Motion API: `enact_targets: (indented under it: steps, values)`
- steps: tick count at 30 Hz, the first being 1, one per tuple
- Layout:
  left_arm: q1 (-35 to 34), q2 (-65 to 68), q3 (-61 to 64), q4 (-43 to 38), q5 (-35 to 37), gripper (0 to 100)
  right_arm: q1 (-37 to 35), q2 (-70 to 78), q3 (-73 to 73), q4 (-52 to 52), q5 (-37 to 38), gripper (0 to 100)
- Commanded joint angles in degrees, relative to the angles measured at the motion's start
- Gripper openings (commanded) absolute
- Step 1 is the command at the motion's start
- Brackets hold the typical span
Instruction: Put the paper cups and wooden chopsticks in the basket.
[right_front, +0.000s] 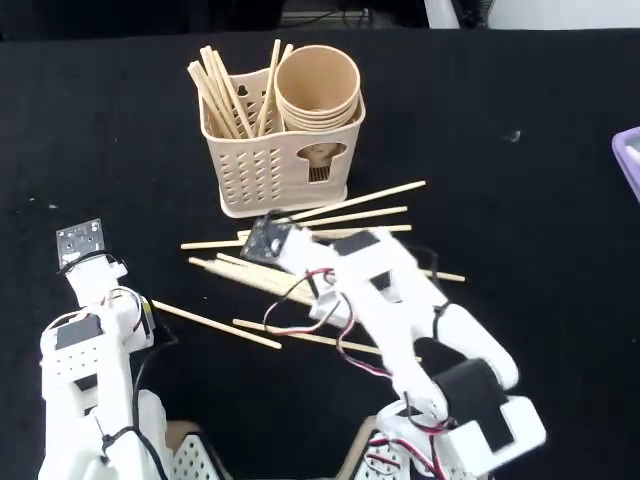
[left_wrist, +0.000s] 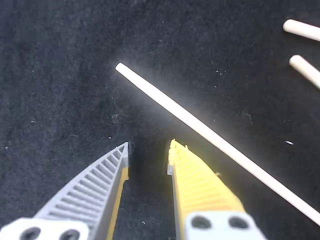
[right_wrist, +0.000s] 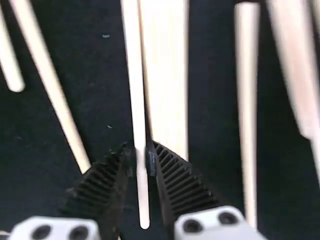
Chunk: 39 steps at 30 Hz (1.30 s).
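Observation:
A beige basket (right_front: 268, 170) at the back centre holds stacked paper cups (right_front: 318, 85) and several wooden chopsticks (right_front: 225, 95). More chopsticks (right_front: 345, 214) lie scattered on the black table in front of it. My right gripper (right_wrist: 140, 147) is down among them, shut on one chopstick (right_wrist: 134, 75) near its end. The right arm (right_front: 375, 270) covers part of the pile. My left gripper (left_wrist: 147, 145) hangs open just above the cloth at the front left. Nothing is between its fingers, and the tip of a lone chopstick (left_wrist: 165, 102) lies just beyond them; this is the chopstick (right_front: 215, 325) near the yellow finger (right_front: 147, 318).
A purple object (right_front: 629, 155) sits at the right edge. Both arm bases (right_front: 440, 440) stand at the table's front edge. Black cloth (right_front: 520, 230) stretches bare to the right of the pile.

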Motion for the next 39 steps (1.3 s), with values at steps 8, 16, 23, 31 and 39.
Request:
enact_targets:
  steps: [8, 16, 23, 31, 39]
  values:
    - [0.66, -0.97, -0.40, -0.97, 0.18, 14, 3.25, 0.22, -0.22, -6.95, 0.53, 1.2]
    - [0.66, -0.97, -0.40, -0.88, 0.09, 14, 3.34, 2.07, -0.48, -7.30, 0.53, 11.4]
    - [0.66, -0.97, -0.40, -0.88, 0.09, 14, 3.43, 1.89, -0.40, -6.95, 0.53, 1.3]
    - [0.66, -0.97, -0.40, -0.88, 0.09, 14, 7.47, -10.95, -5.49, 3.78, 0.62, 1.1]
    - [0.66, -0.97, -0.40, -0.88, 0.09, 14, 6.51, -16.40, -1.36, 3.78, 0.62, 1.1]
